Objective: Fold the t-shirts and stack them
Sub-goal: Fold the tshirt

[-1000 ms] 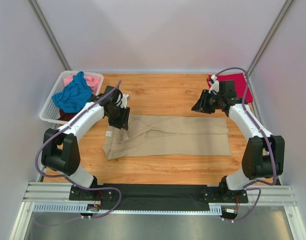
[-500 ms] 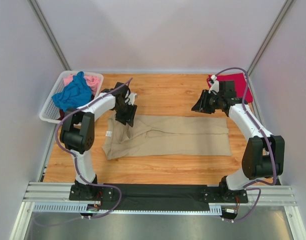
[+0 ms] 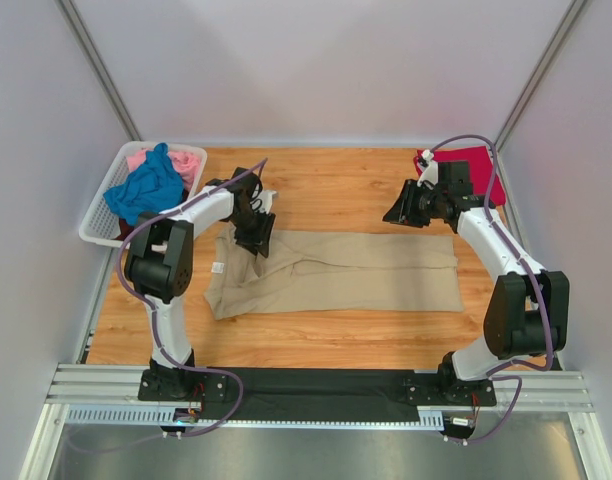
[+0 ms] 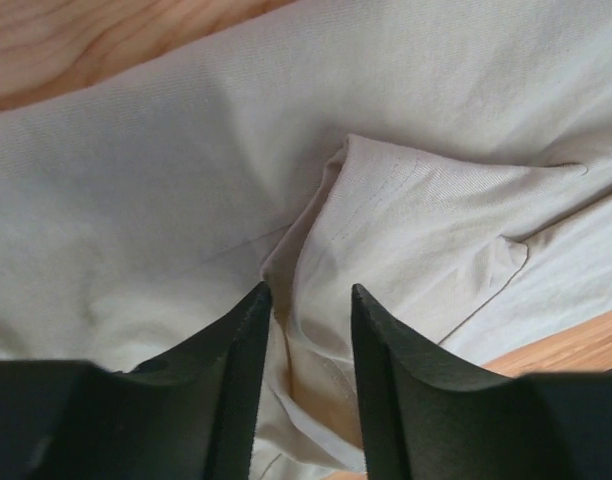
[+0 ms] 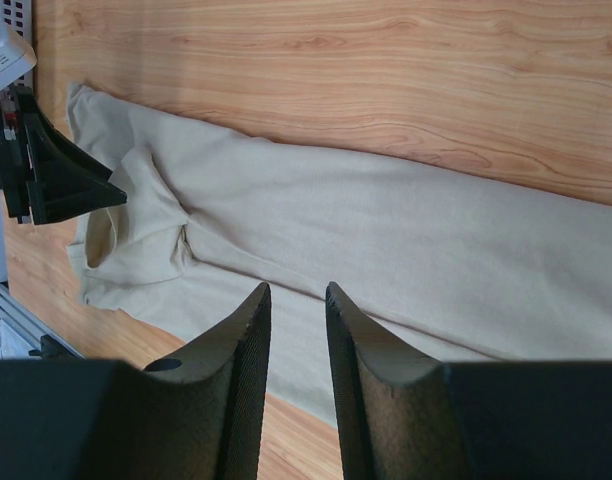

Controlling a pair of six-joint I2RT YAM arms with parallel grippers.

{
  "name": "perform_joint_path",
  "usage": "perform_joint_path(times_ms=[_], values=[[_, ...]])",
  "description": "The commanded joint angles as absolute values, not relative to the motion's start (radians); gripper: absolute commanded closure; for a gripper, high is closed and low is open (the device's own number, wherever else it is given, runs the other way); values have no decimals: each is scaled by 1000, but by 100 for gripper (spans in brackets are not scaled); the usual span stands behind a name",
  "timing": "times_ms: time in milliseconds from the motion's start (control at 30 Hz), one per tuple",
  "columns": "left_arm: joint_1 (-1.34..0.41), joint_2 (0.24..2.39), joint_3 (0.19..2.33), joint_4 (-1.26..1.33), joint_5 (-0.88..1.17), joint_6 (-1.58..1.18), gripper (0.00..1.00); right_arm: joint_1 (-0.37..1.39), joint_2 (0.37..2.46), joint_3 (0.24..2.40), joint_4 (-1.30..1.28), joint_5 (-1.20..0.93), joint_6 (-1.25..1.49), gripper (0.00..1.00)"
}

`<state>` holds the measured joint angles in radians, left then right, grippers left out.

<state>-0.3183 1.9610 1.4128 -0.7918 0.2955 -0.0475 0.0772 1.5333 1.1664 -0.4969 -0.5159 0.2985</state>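
A pair of tan trousers lies spread lengthwise across the middle of the table. My left gripper [image 3: 254, 232] is down on its far left part, open. In the left wrist view its fingertips [image 4: 308, 300] straddle a raised fold of the tan cloth [image 4: 416, 210]. My right gripper [image 3: 406, 208] hovers over the wood just beyond the trousers' far right edge, open by a narrow gap, with nothing between its fingers [image 5: 296, 292]. A red t-shirt [image 3: 476, 165] lies at the back right corner. Blue [image 3: 144, 190] and pink [image 3: 186, 160] t-shirts sit in the basket, with a dark cloth [image 3: 131, 232] under them.
The white lattice basket [image 3: 94, 222] stands at the table's left edge, close to the left arm. Bare wood [image 3: 326, 185] lies between the two grippers and along the near edge [image 3: 336, 335]. White walls close in on both sides.
The left arm has swung in, and its gripper has shifted right and slightly farther along the trousers' upper left part. The right arm has not moved.
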Motion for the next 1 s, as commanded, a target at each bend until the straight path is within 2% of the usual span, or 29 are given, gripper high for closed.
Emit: perform_joint_path(times_ms=[0, 67, 167, 200, 267, 700, 967], values=[[-316, 1971, 1442, -784, 340, -44, 57, 78, 1513, 1198, -471, -528, 296, 70], [-316, 1965, 1440, -784, 354, -49, 60, 77, 1509, 1197, -472, -528, 298, 70], [-318, 1948, 1436, -784, 367, -55, 76, 78, 1503, 1198, -476, -526, 299, 70], [-319, 1941, 1433, -785, 365, -57, 88, 78, 1502, 1198, -477, -526, 299, 70], [-321, 1908, 1419, -785, 365, -66, 99, 78, 1499, 1200, -485, -522, 296, 70], [-399, 1712, 1312, -831, 351, -32, 100, 78, 1465, 1131, -503, -492, 287, 70], [-443, 1698, 1365, -922, 307, -6, 100, 77, 1462, 1143, -512, -489, 290, 70]])
